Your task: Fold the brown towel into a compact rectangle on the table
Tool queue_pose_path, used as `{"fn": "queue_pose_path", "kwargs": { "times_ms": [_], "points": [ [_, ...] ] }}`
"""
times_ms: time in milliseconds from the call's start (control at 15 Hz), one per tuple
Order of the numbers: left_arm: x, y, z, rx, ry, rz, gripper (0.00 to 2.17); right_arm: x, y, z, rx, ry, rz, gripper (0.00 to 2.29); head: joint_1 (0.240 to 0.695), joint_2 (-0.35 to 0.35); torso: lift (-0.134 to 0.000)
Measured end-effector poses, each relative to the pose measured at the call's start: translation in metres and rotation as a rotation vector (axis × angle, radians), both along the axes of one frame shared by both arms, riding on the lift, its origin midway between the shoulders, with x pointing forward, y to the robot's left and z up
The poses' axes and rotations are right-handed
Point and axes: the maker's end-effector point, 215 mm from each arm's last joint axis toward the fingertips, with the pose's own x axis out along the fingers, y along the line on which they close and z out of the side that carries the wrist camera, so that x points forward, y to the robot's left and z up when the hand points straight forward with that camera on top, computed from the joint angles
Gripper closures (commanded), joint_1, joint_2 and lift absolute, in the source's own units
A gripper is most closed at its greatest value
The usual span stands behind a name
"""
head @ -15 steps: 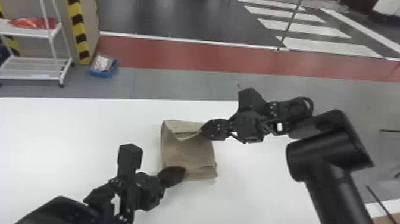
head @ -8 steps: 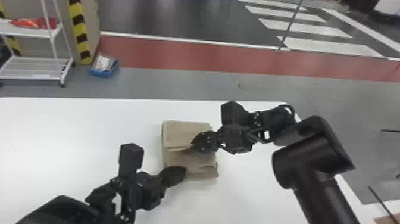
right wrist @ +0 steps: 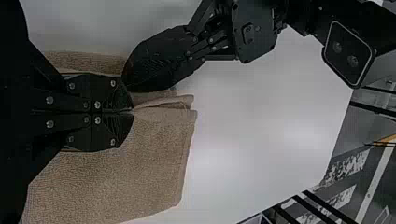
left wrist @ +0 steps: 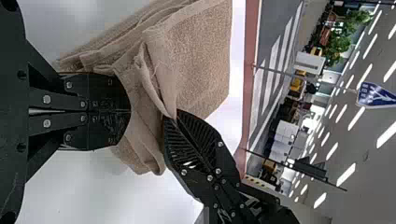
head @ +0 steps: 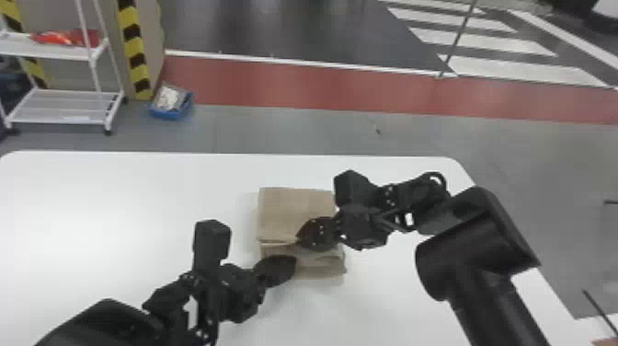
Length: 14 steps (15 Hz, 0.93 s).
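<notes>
Pin brown towel (head: 292, 209) at 7 o'clock with left gripper (left wrist: 130, 111), closed; draw top flap (right wrist: 154, 154), pinched in right gripper (right wrist: 133, 111), low toward 6 o'clock; lay flat before releasing.

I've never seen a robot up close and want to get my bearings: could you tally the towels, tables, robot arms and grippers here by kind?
Towels: 1, the brown towel
Tables: 1, the white table
Arms: 2, left arm and right arm
Grippers: 2, left gripper and right gripper
Total: 6
</notes>
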Motion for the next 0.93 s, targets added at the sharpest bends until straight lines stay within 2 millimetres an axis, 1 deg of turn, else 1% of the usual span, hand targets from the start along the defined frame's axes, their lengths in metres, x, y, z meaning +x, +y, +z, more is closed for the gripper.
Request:
{"fn": "queue_pose_path", "kwargs": {
  "times_ms": [133, 333, 533, 733, 867, 933],
  "points": [
    [0.000, -0.001, 0.001, 0.000, -0.001, -0.001, 1.71, -0.001, 0.000, -0.004, 0.001, 0.011, -0.002, 1.40, 0.695, -0.213, -0.124],
    [0.002, -0.002, 0.001, 0.001, -0.004, -0.001, 1.71, -0.009, 0.002, -0.009, 0.021, 0.031, -0.007, 1.40, 0.695, -0.213, -0.124],
    [0.002, -0.001, 0.001, 0.002, -0.005, 0.001, 1.71, -0.010, -0.004, 0.000, 0.031, 0.014, -0.022, 1.40, 0.695, -0.217, -0.124],
    [0.003, -0.002, 0.002, 0.004, -0.005, 0.002, 1.71, -0.002, -0.021, 0.014, 0.045, -0.011, -0.059, 1.40, 0.695, -0.234, -0.124],
    [0.004, -0.003, 0.002, 0.003, -0.006, 0.003, 1.71, 0.002, -0.028, 0.024, 0.062, -0.024, -0.074, 1.40, 0.695, -0.242, -0.124],
    [0.004, -0.003, 0.002, 0.002, -0.006, 0.003, 1.71, 0.002, -0.029, 0.025, 0.063, -0.025, -0.078, 1.39, 0.695, -0.244, -0.124]
  ]
}}
